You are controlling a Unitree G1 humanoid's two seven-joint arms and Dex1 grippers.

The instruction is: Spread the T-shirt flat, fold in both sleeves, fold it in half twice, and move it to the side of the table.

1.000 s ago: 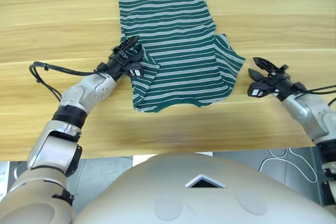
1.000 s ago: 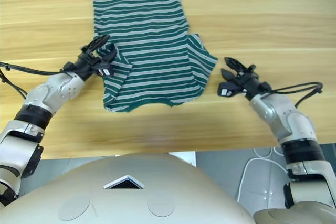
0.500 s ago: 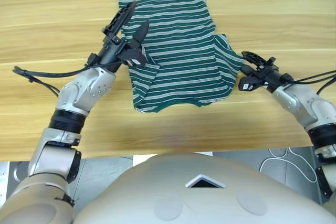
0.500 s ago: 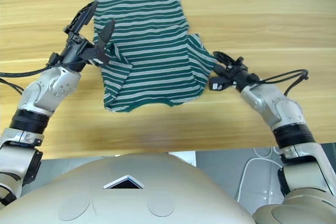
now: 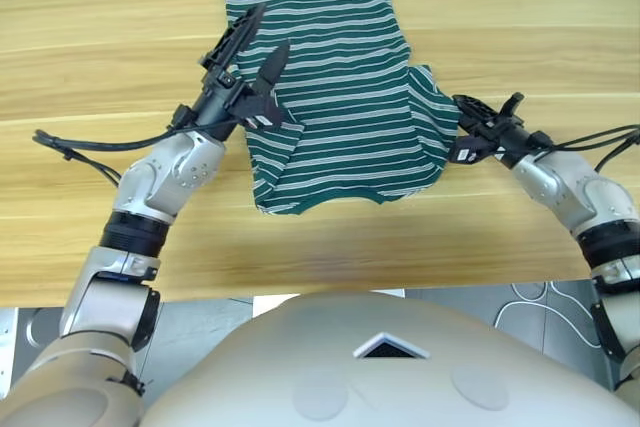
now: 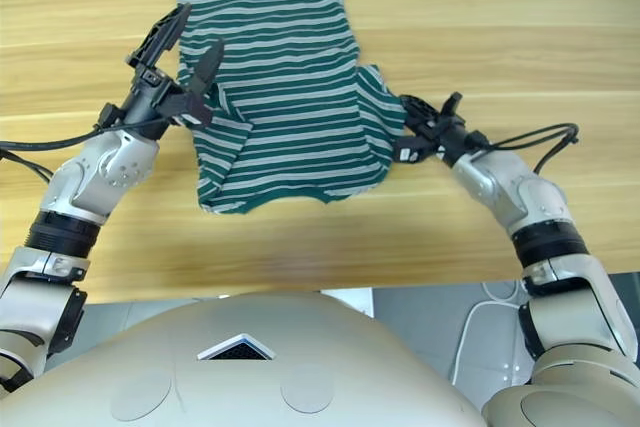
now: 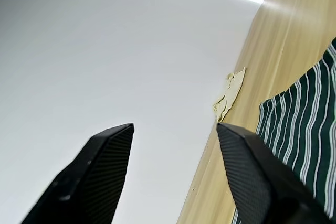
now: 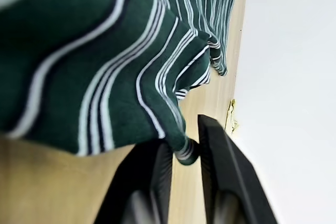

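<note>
T-shirt [image 5: 330,77] soft striped cloth; table [image 5: 100,27] smooth wood (slight sheen).

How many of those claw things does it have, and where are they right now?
2. The left claw hangs open above the T-shirt's left edge. The right claw pinches the hem of the sleeve on the shirt's right side. None seem hidden.

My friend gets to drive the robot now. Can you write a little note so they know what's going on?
Left gripper: open, holding nothing, raised over the left edge of the green-and-white striped T-shirt.
Right gripper: shut on the hem of the right sleeve, which sticks out sideways.
The T-shirt lies mid-way across the light wooden table.
Done: spread flat; the left sleeve looks folded in.
Left: fold in the right sleeve, fold in half twice, move it to the table's side.
</note>
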